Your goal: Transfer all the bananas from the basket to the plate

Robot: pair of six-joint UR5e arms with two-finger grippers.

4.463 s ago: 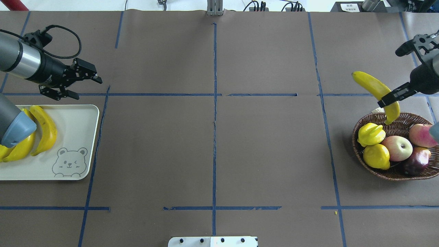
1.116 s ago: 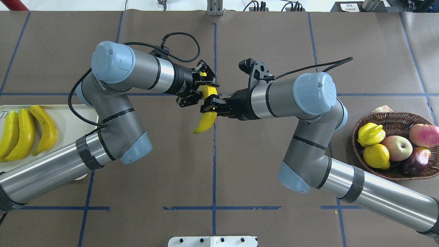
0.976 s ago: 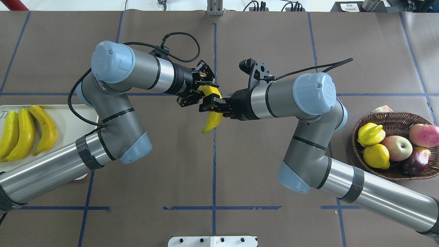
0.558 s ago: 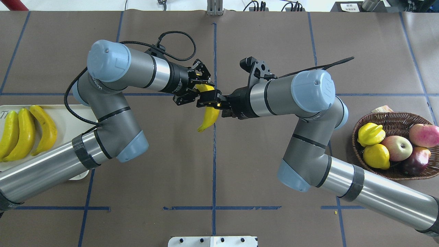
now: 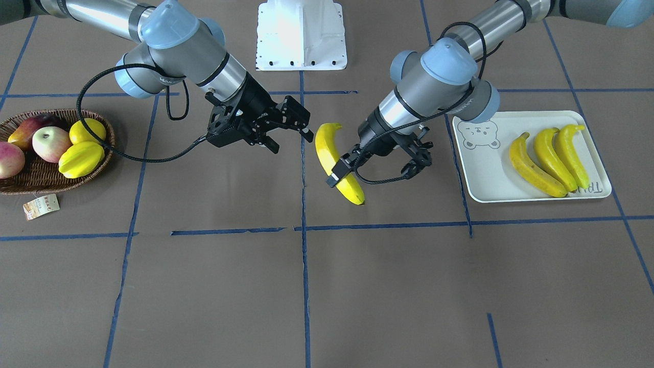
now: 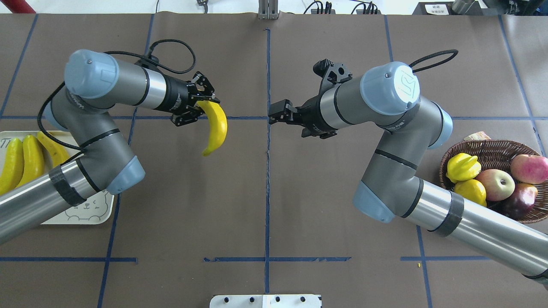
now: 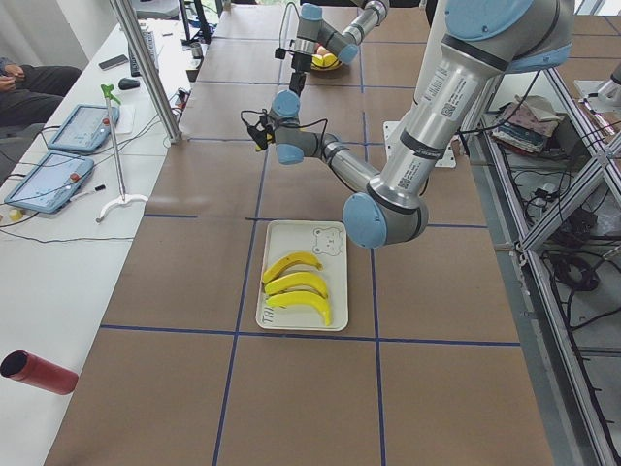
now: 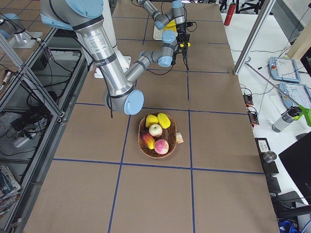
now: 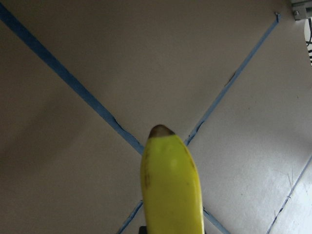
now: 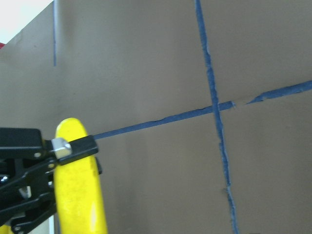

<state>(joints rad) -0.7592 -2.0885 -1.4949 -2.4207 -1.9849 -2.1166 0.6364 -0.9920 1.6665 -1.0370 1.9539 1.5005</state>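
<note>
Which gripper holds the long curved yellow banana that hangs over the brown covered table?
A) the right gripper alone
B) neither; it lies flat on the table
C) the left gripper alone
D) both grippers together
C: the left gripper is shut on the upper end of the long curved yellow banana, while the right gripper stands open, empty and apart from it.
</note>
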